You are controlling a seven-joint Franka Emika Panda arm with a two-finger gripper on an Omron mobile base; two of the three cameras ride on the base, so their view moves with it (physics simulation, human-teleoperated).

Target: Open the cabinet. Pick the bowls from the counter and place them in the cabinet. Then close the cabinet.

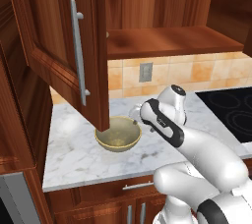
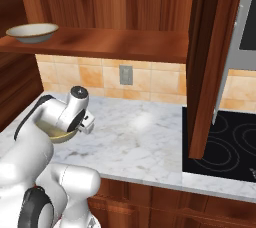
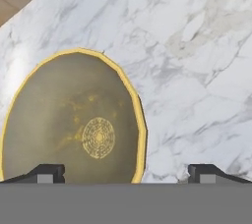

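Deep bowl (image 1: 118,133) sits on the counter (image 1: 74,156), near the left end, below the lower corner of the open left cabinet door (image 1: 64,46). Shallow bowl (image 2: 32,32) rests on the cabinet shelf (image 2: 115,42), at its left end, above and behind the counter. Wall outlet (image 2: 125,75) on the tiled backsplash (image 2: 90,77), between shelf and counter. Stovetop (image 2: 225,147) lies to the right of the counter. Right cabinet door (image 2: 210,62) hangs open over the seam between counter and stovetop. Gripper (image 3: 126,174) hangs over the deep bowl's right rim, one fingertip (image 3: 47,174) over the bowl, the other over bare counter. Lower cabinets (image 1: 133,203) stand under the counter at the near edge.
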